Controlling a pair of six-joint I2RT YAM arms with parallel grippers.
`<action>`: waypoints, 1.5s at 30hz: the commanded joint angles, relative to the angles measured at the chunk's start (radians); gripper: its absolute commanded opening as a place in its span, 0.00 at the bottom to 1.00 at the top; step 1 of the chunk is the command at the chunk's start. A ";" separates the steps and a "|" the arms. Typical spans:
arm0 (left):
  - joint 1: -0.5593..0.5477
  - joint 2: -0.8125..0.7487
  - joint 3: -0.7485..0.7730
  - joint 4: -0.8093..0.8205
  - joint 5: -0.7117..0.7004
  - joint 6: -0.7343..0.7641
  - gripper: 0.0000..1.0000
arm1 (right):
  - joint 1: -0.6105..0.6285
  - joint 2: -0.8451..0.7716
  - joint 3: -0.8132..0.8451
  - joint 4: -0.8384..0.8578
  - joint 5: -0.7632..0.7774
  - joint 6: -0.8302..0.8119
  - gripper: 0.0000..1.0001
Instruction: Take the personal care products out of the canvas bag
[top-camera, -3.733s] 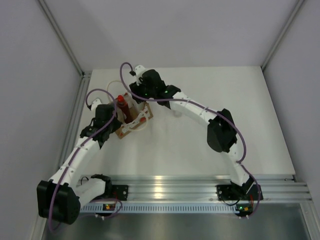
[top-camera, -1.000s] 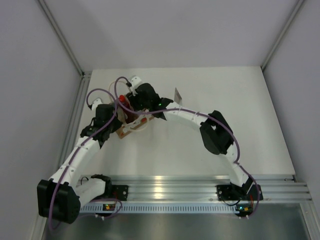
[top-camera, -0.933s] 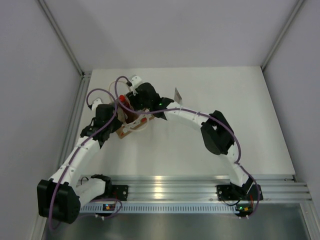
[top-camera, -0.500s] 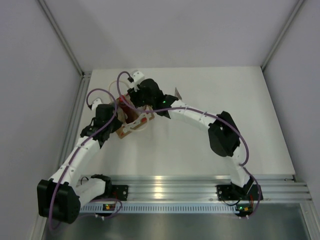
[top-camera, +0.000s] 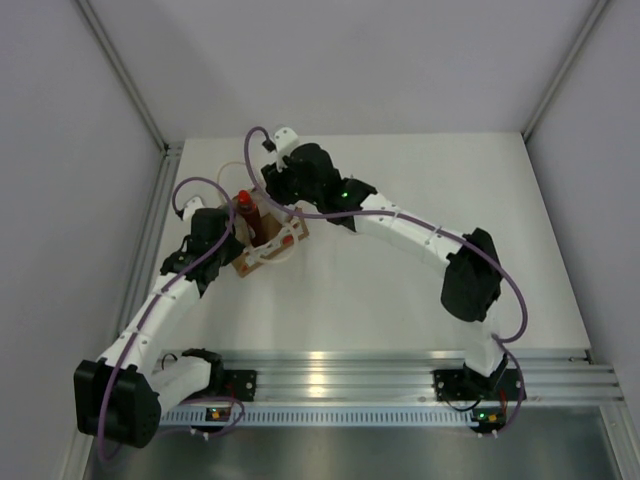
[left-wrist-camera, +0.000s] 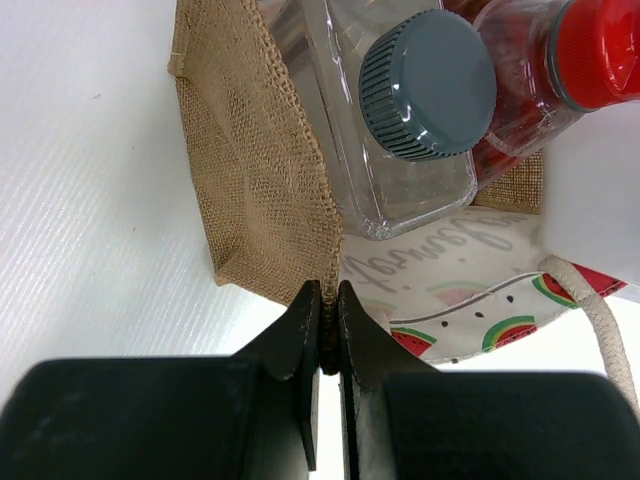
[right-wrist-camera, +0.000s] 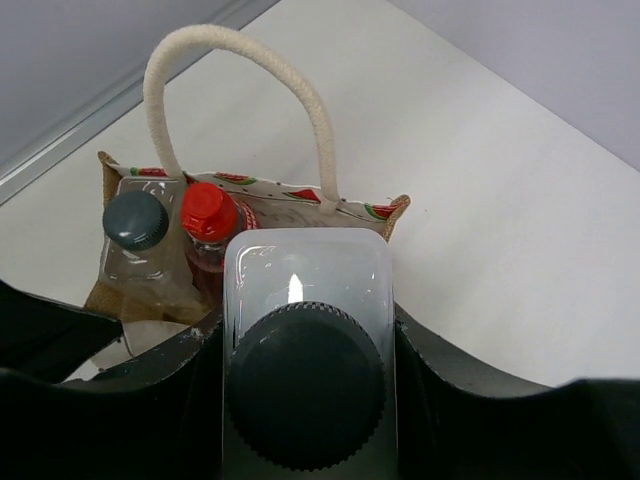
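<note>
With the left gripper (left-wrist-camera: 327, 322) pinched shut on the canvas bag (left-wrist-camera: 250, 190) rim, the right gripper (right-wrist-camera: 305, 335), clamping the dark-capped bottle (right-wrist-camera: 305, 395), should probably clear the rope handle (right-wrist-camera: 240, 50) before lowering.

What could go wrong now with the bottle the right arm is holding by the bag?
The dark-capped bottle is clamped in the right gripper close to the rope handle of the canvas bag, so it could snag or slip. The left gripper pinches only a thin edge of the bag's rim; the bag might pull free and tip.
</note>
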 joint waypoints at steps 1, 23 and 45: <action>-0.002 -0.015 -0.016 -0.004 0.040 -0.015 0.00 | 0.003 -0.174 0.111 0.041 0.019 -0.015 0.00; -0.002 -0.040 -0.032 -0.004 0.058 -0.024 0.00 | -0.496 -0.388 -0.076 -0.025 -0.031 0.042 0.00; -0.002 -0.032 -0.018 -0.004 0.054 -0.021 0.00 | -0.569 -0.337 -0.593 0.292 -0.088 0.090 0.00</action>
